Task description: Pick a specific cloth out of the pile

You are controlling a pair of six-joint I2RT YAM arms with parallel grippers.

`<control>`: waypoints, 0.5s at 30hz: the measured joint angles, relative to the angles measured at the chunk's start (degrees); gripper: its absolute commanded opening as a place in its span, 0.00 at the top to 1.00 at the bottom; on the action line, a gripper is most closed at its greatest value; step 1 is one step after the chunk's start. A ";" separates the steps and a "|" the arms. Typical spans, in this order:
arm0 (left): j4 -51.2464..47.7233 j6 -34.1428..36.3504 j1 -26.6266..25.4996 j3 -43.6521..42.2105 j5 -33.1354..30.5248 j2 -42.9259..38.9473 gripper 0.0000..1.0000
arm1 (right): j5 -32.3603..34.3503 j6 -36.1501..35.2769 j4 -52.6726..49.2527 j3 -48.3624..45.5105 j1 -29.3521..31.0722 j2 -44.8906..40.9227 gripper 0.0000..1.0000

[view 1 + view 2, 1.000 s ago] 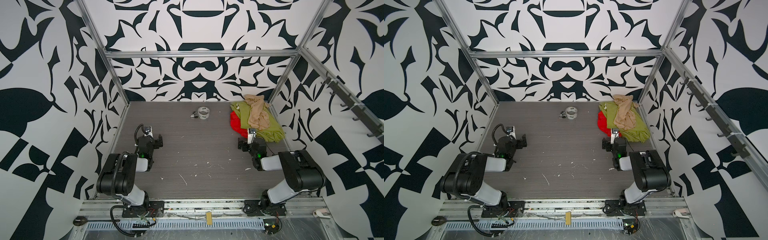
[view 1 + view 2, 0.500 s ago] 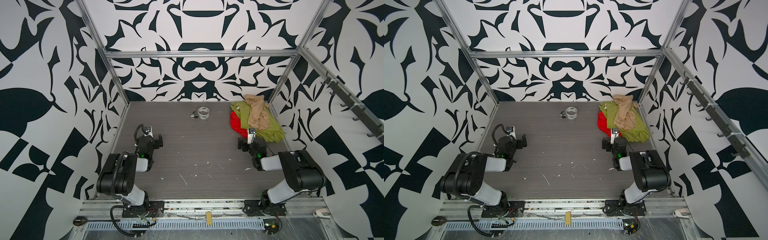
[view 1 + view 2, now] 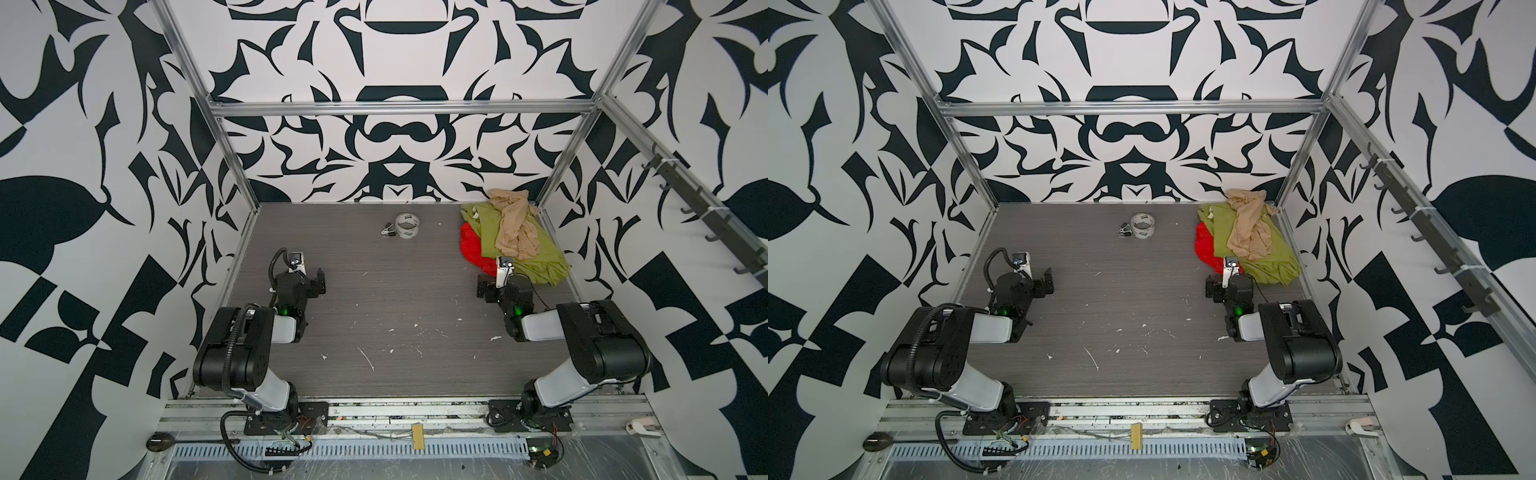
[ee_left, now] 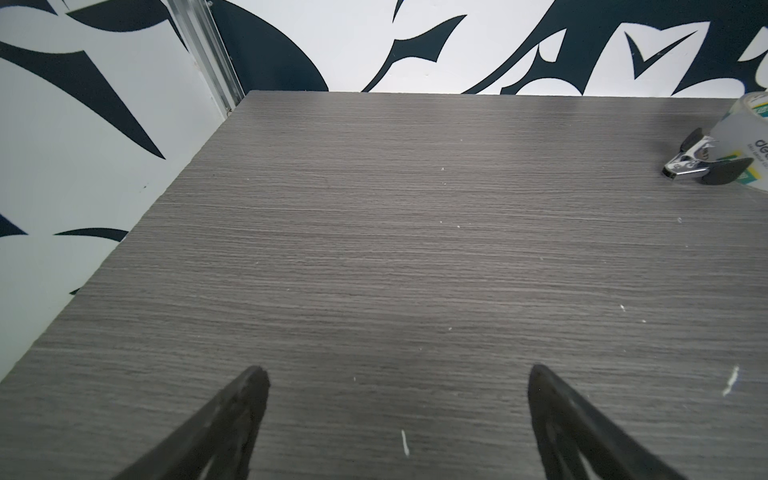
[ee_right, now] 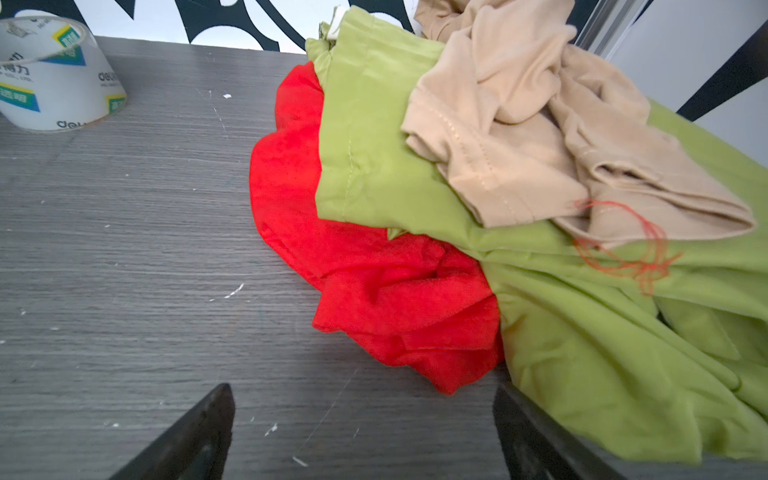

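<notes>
Grippers both stand with jaws wide apart and grip nothing. The left gripper (image 4: 397, 370) hovers low over bare grey wood-grain tabletop (image 4: 374, 249), at about 9 o'clock on the table in both top views. The right gripper (image 5: 361, 388) sits at about 3 o'clock, just short of the pile (image 3: 511, 241). One finger lies right beside the olive-green cloth (image 5: 582, 332); whether they touch cannot be told.

The pile fills the table's 1 o'clock corner. The red cloth (image 5: 374, 282) lies at the bottom, bulging out toward 9 o'clock from under the olive-green cloth, with the beige cloth (image 5: 519, 145) crumpled on top.

A clear tape roll (image 3: 406, 225) stands at 12 o'clock near the back wall, with a black-and-metal staple remover (image 4: 698, 166) against it. White flecks dot the tabletop. Black-and-white patterned walls (image 3: 395, 62) on an aluminium frame (image 3: 399, 109) enclose the table.
</notes>
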 measured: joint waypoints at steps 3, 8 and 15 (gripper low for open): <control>0.00 0.00 0.00 0.00 0.00 0.00 0.01 | 0.13 0.09 0.00 0.00 0.00 0.00 0.01; 0.00 -0.02 0.00 0.00 0.00 0.00 0.01 | 0.31 0.09 0.00 0.00 -0.09 0.00 0.01; 0.00 -0.04 -0.02 0.00 -0.26 0.00 0.01 | 0.94 0.35 0.02 0.00 -0.09 0.00 0.01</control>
